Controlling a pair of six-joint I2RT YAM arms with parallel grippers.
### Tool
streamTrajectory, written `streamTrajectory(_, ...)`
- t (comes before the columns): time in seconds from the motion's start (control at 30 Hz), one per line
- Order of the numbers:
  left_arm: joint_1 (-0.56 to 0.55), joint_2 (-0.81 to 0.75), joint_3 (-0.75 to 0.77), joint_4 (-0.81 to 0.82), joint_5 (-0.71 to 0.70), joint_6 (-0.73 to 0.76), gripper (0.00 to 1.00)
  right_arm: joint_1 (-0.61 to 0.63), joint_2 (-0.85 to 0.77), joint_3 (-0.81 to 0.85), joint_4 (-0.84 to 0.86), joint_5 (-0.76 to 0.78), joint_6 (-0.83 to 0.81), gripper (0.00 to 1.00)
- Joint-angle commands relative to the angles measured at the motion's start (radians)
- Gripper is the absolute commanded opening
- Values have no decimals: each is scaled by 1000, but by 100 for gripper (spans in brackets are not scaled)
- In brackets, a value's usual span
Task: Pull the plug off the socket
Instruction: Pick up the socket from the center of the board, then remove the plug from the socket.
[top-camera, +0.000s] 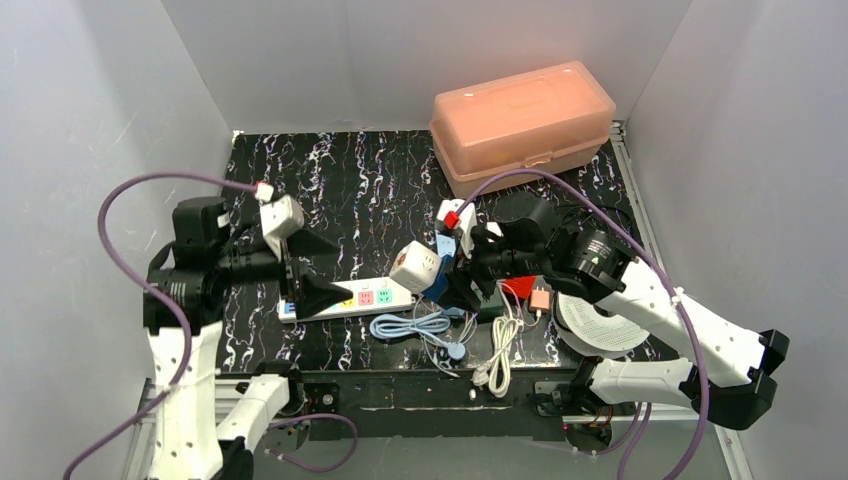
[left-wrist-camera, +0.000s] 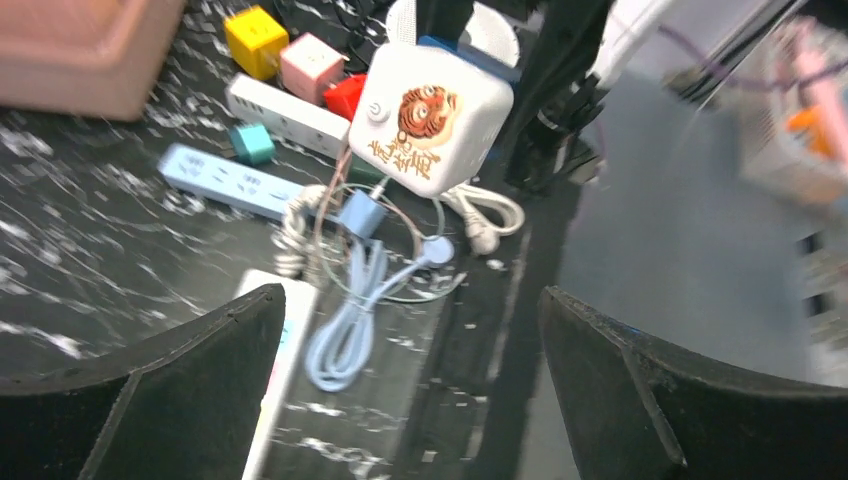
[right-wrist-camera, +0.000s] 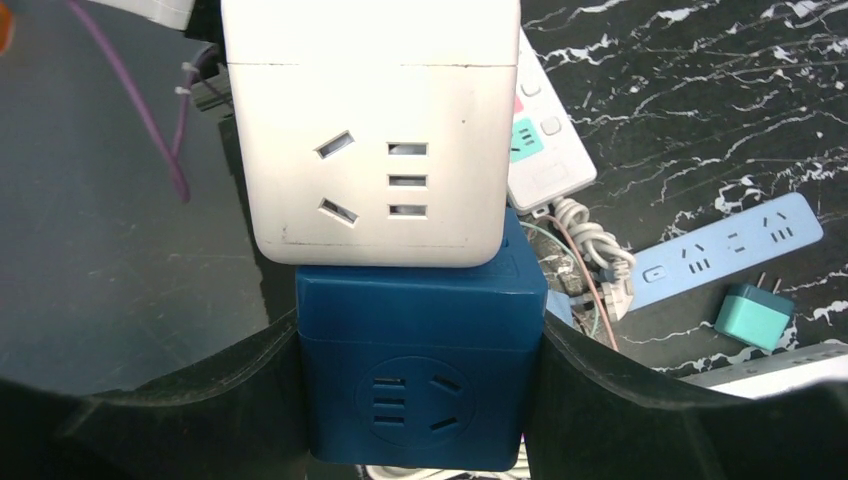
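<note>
A white cube adapter (top-camera: 415, 265) is plugged onto a dark blue cube socket (top-camera: 441, 277), and both are held above the table. My right gripper (top-camera: 456, 282) is shut on the blue cube. In the right wrist view the blue cube (right-wrist-camera: 420, 370) fills the gap between both fingers (right-wrist-camera: 200, 420), with the white cube (right-wrist-camera: 375, 130) stacked beyond it. My left gripper (top-camera: 320, 268) is open and empty, left of the cubes and above a white power strip (top-camera: 360, 298). In the left wrist view the white cube (left-wrist-camera: 430, 115) shows a tiger print, far ahead of that open gripper (left-wrist-camera: 410, 380).
A pink lidded box (top-camera: 520, 115) stands at the back right. A coiled light blue cable (top-camera: 415, 325) and a white cord (top-camera: 497, 355) lie near the front edge. A light blue strip (right-wrist-camera: 730, 245), a teal adapter (right-wrist-camera: 755, 315) and yellow (left-wrist-camera: 255, 38) and pink (left-wrist-camera: 312, 65) cubes lie around.
</note>
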Motion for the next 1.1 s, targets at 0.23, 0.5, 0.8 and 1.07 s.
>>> streamTrajectory(0.23, -3, -178, -187, -51, 94, 1036, 98, -59, 144, 271, -120, -300, 49, 1)
streamTrajectory(0.5, -4, -193, -236, -46, 198, 1465, 98, -78, 278, 428, -308, -512, -4, 1)
streamTrajectory(0.8, -26, -167, -217, -49, 220, 1478, 98, -59, 325, 455, -361, -507, -32, 1)
streamTrajectory(1.07, -98, -136, -191, -95, 224, 1511, 98, -41, 402, 539, -365, -472, -14, 1)
